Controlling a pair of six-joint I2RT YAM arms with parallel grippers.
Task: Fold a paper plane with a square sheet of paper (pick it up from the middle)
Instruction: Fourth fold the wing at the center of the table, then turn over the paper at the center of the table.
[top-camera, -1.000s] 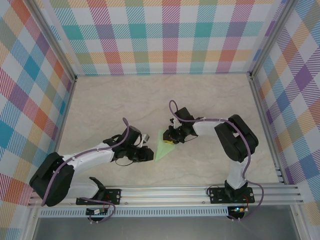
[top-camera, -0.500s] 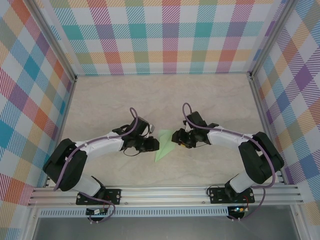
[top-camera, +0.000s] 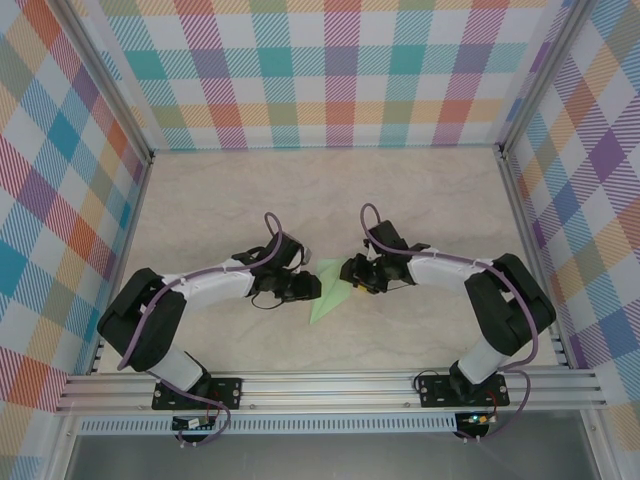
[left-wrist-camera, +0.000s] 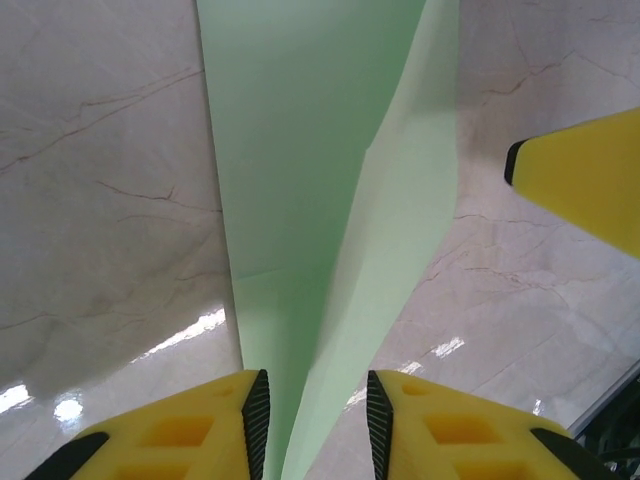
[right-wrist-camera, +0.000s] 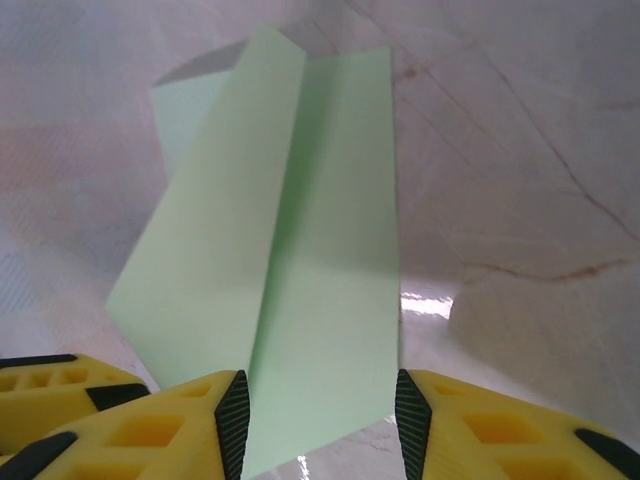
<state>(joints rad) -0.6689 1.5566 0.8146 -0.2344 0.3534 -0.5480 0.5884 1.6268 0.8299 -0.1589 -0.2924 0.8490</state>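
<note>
**Paper plane flat on the table, both grippers parted over it**

Slim pale-green paper plane (top-camera: 328, 292): lies on the pale marble-patterned table top (top-camera: 430, 200), around the middle of the table. Points its sharp tip toward the arm bases, wide end away from them. Shows a straight crease along its length in both wrist views (left-wrist-camera: 320, 200) (right-wrist-camera: 290, 250), with layered flaps on either side.

Left gripper (top-camera: 312, 288): reaches in from the left and meets the plane at its left edge. Seen from the left wrist (left-wrist-camera: 312, 400): stands released, yellow fingers (left-wrist-camera: 180, 440) with black pads set apart. Straddles the folded paper, which fills the gap between them and runs on away from the camera. Pinches nothing.

Right gripper (top-camera: 348, 274): reaches in from the right, at the plane's wide end, facing the left one across the paper. Seen from the right wrist (right-wrist-camera: 320, 410): likewise released, fingers (right-wrist-camera: 500, 430) well parted. Straddles the plane's edge, with the crease passing between them. Puts one black-tipped yellow finger (left-wrist-camera: 580, 180) into the left wrist view, just beside the plane's right edge.

Around it all: checked wall panels (top-camera: 340, 70) in many colours on three sides, and an aluminium rail (top-camera: 330, 385) along the near edge, carrying both arm bases.
</note>
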